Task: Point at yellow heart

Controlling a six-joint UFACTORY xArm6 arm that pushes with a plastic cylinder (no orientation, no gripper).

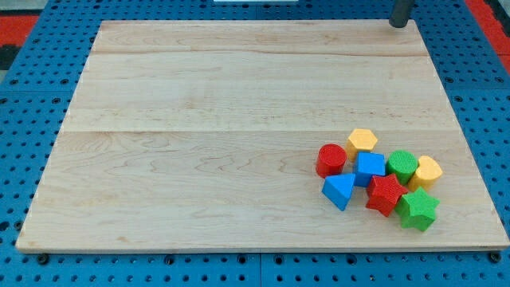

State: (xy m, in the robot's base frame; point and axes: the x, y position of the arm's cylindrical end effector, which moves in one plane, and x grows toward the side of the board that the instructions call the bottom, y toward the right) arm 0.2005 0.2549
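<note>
The yellow heart point(427, 171) lies at the right end of a tight cluster of blocks near the board's lower right. It touches a green cylinder point(402, 165) on its left, and a green star point(417, 210) lies just below it. My tip point(398, 25) shows at the view's top right, by the board's top edge. It is far above the cluster and touches no block.
The cluster also holds a yellow hexagon point(362, 140), a red cylinder point(331, 159), a blue cube point(369, 168), a blue triangle point(339, 191) and a red star point(386, 194). The wooden board point(199, 143) rests on a blue perforated base point(24, 119).
</note>
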